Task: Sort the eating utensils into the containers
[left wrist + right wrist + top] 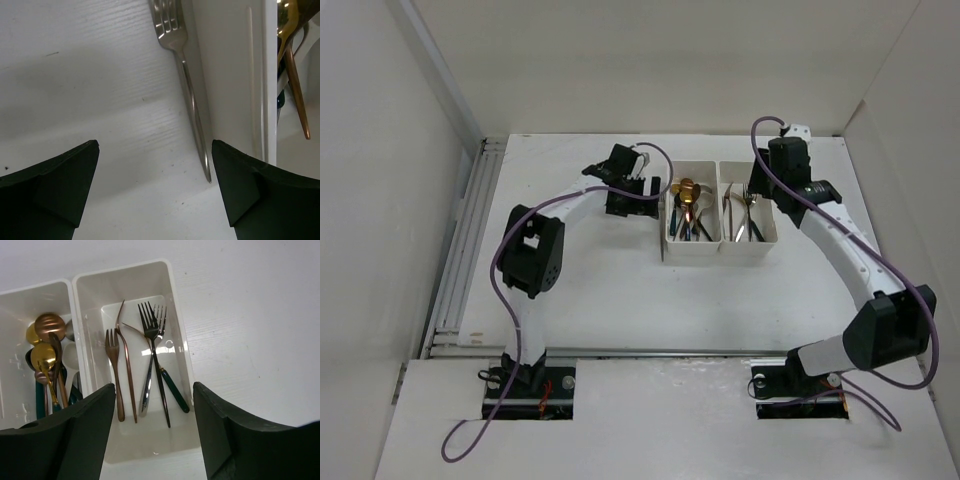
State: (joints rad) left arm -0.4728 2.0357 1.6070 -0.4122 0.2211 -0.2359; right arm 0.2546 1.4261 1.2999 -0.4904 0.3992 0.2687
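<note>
Left pincer (155, 146) and right pincer (153, 386) agape, empty; silver fork (189, 92) just beside bin wall (230, 80).

text: none readable | labels: none | numbers: none | signs: none

- I read this as a robotics lab test cell, not a home or a kitchen.
- Plain white panel walls (380, 150) box in the white table (610, 300) on three sides.
- An aluminium extrusion rail (460, 240) runs along the table's left edge.
- Two arm bases (525, 380) sit in cut-outs at the near edge.
- Purple cables (497, 265) hang loose along both arms.
</note>
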